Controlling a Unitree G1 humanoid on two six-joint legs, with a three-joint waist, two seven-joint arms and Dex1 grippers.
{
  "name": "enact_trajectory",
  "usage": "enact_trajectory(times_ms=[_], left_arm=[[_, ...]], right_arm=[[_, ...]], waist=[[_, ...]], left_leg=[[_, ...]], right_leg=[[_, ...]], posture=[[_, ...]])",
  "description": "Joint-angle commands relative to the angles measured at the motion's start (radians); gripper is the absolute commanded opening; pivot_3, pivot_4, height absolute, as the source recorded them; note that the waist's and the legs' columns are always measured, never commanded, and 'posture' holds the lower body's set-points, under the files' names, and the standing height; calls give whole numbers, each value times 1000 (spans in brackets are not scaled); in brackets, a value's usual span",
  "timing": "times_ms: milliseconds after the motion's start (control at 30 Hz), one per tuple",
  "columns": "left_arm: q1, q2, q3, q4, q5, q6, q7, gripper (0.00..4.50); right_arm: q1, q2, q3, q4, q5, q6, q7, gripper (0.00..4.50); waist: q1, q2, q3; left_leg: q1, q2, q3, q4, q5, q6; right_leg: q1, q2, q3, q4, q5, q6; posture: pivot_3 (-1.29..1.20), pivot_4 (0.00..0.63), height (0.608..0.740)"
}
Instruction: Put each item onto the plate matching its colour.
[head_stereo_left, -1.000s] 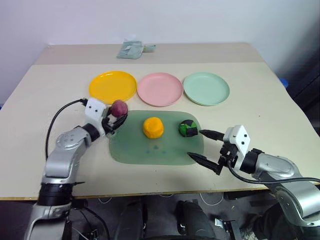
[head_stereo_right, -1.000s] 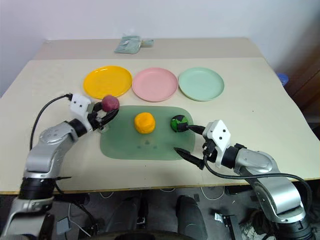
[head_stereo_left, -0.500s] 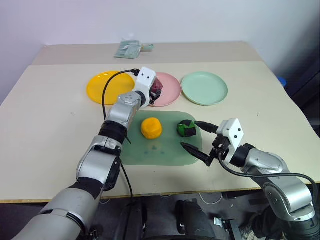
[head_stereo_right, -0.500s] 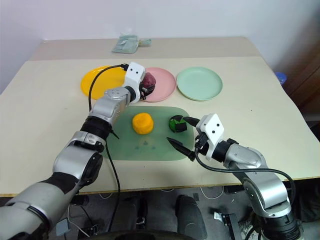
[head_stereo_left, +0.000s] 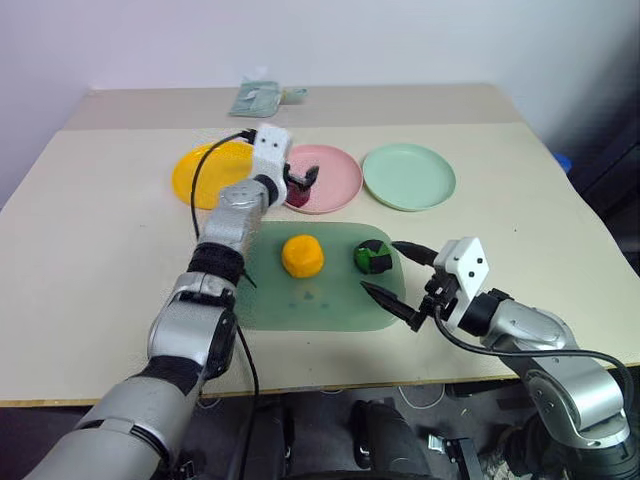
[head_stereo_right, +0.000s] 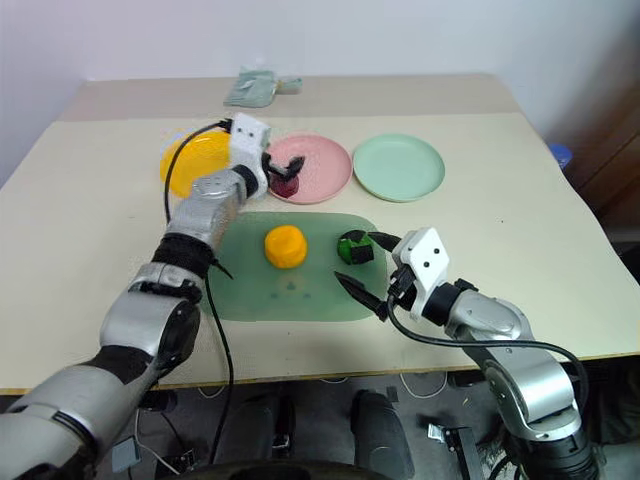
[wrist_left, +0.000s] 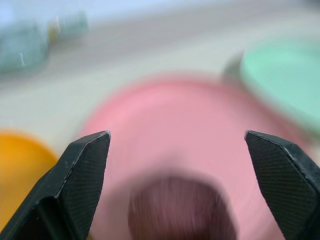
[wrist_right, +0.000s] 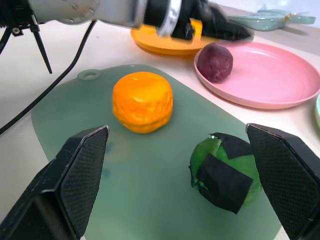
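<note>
Across the beige table (head_stereo_left: 90, 220), holding everything else: the big green board (head_stereo_left: 320, 290) nearest the robot, three plates lining up beyond it.

Beyond the board, sitting in a row: yellow plate (head_stereo_left: 205, 175), pink plate (head_stereo_left: 330, 178), pale green plate (head_stereo_left: 410, 177). Yellow and pale green lying bare.

Over the near edge of the pink plate, reaching in: the left gripper (head_stereo_left: 302, 180), fingers spread wide apart and gripping nothing, with the maroon lump (wrist_right: 215, 61) lying on the pink surface just below and between them. Looking like a finished drop, so counting one of three items as placed.

On the board, waiting untouched: the orange lump (head_stereo_left: 302, 255) near the middle, the green lump with black patches (head_stereo_left: 374, 257) just to its right, the two sitting near each other but apart.

At the board's right edge, hanging low: the right gripper (head_stereo_left: 397, 272), fingers fully parted and empty, aiming at the green lump without touching it.

Remaining, by the look of things: carrying the orange lump over to the yellow plate and the green lump to the pale green plate. Roughly a third done.
</note>
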Motion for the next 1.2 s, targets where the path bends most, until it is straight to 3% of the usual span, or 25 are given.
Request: enact_trajectory(times_ms=[33,267,400,600,1067,1200], left_arm=[[124,76,39,-233,-44,49,-55,4435],[465,253,53,-706,-247,220,-321,4435],[582,359,-19,-852,-246,247,-437,4435],[568,371,-96,-864,-232,270,-473,4435],[470,317,-242,-717,-111,265,-478,4435],[470,301,-230,-718,-108,268,-465,3254]], right_arm=[[-26,2,-12,-8,2,-12,5,4500],[-27,-2,-5,23,8,-20,37,4500],[-2,-28,-25,24,29,-15,87,4500],[67,-91,-57,-5,40,-19,150,4500],[108,-76,-78,-57,37,-11,103,4500],[107,-74,-74,-59,36,-11,97,4500]], waist=[[-10,0,0],[-6,0,0],[8,0,0],[10,0,0],[10,0,0],[10,0,0]], left_leg=[[1,0,0,0,0,0],[0,1,-1,0,1,-1],[0,0,0,0,1,-1],[1,0,-1,1,1,-1],[1,0,-1,1,1,-1],[1,0,-1,1,1,-1]], right_leg=[[0,0,0,1,0,0],[0,-1,0,3,0,0],[0,-1,0,2,-2,-4],[1,-1,0,2,-2,-4],[1,0,0,2,-2,-4],[1,0,0,2,-2,-4]], posture=[[0,150,740],[0,150,740],[0,150,740],[0,150,740],[0,150,740],[0,150,740]])
